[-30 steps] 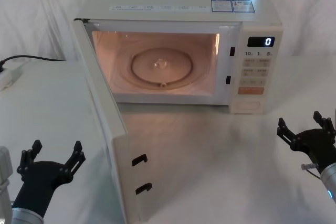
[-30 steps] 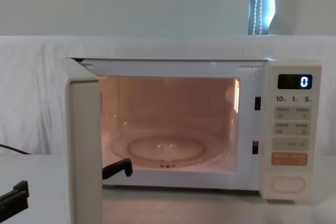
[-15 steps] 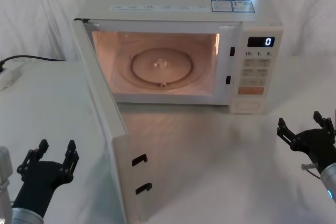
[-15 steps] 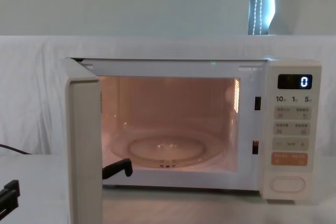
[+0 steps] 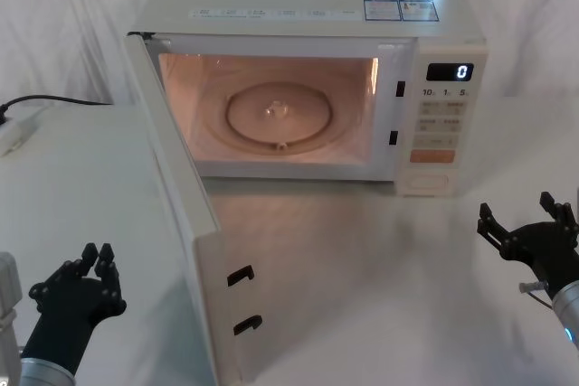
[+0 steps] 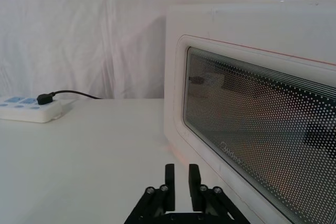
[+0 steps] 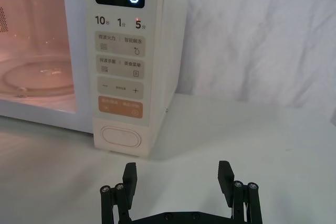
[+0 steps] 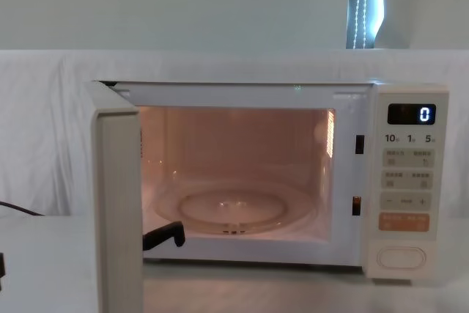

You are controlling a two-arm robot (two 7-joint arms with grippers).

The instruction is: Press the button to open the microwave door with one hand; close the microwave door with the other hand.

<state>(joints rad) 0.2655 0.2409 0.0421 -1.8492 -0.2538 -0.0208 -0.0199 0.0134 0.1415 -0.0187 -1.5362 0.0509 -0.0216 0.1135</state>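
The microwave door point(image 5: 194, 250) stands swung wide open toward me, its inner face and latch hooks showing; its dark window point(image 6: 262, 145) takes up the right part of the left wrist view. The lit cavity is open. The wide cream button point(image 5: 425, 182) sits at the bottom of the control panel, seen close in the right wrist view point(image 7: 122, 137) and in the chest view point(image 8: 401, 257). My left gripper point(image 5: 99, 253) hovers low at the near left, outside the door, fingers drawn almost together on nothing point(image 6: 181, 174). My right gripper point(image 5: 516, 205) is open at the near right, in front of the panel point(image 7: 177, 169).
A glass turntable point(image 5: 279, 113) lies inside the cavity. A power strip point(image 6: 29, 108) with a black cable rests on the white table at the far left. The open door juts across the table between the two arms.
The left gripper's fingers have closed from wide apart to nearly touching, and the finger in the chest view has drawn left, almost out of sight. The right gripper and the door have not moved.
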